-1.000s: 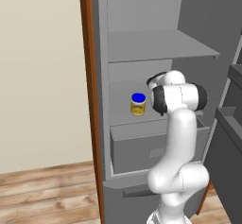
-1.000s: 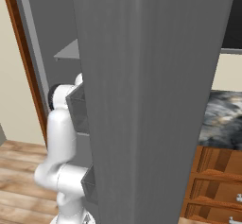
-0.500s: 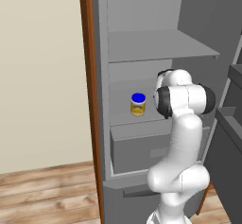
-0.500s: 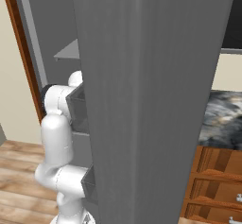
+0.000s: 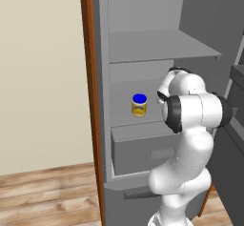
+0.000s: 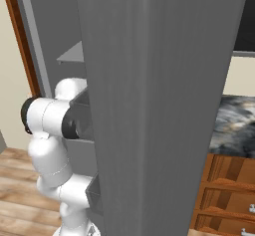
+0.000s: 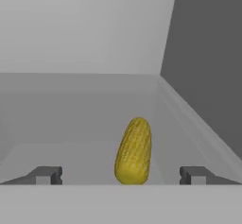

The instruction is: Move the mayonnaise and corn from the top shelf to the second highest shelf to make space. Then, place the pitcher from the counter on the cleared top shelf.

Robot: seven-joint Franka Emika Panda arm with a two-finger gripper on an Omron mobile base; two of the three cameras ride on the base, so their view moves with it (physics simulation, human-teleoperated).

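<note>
The mayonnaise (image 5: 139, 105), a blue-lidded jar with a yellow label, stands upright on the second highest shelf (image 5: 125, 121) inside the open fridge. My arm (image 5: 193, 110) reaches in at that shelf's level, to the right of the jar. In the hand view the corn (image 7: 134, 150) lies on a flat grey shelf board, pointing away from me. My gripper (image 7: 121, 175) is open, its fingertips (image 7: 47, 175) wide apart on either side of the cob's near end and not touching it. The top shelf (image 5: 162, 47) is above my hand. The pitcher is out of view.
The fridge's grey door (image 6: 159, 105) stands open to my right and hides most of the interior in the right base view. A drawer front (image 5: 143, 149) sits under the second shelf. A brown panel (image 5: 88, 77) borders the fridge's left. The marbled counter (image 6: 233, 119) lies beyond the door.
My arm's upper joints have shifted a little to the right. The mayonnaise has stayed where it was.
</note>
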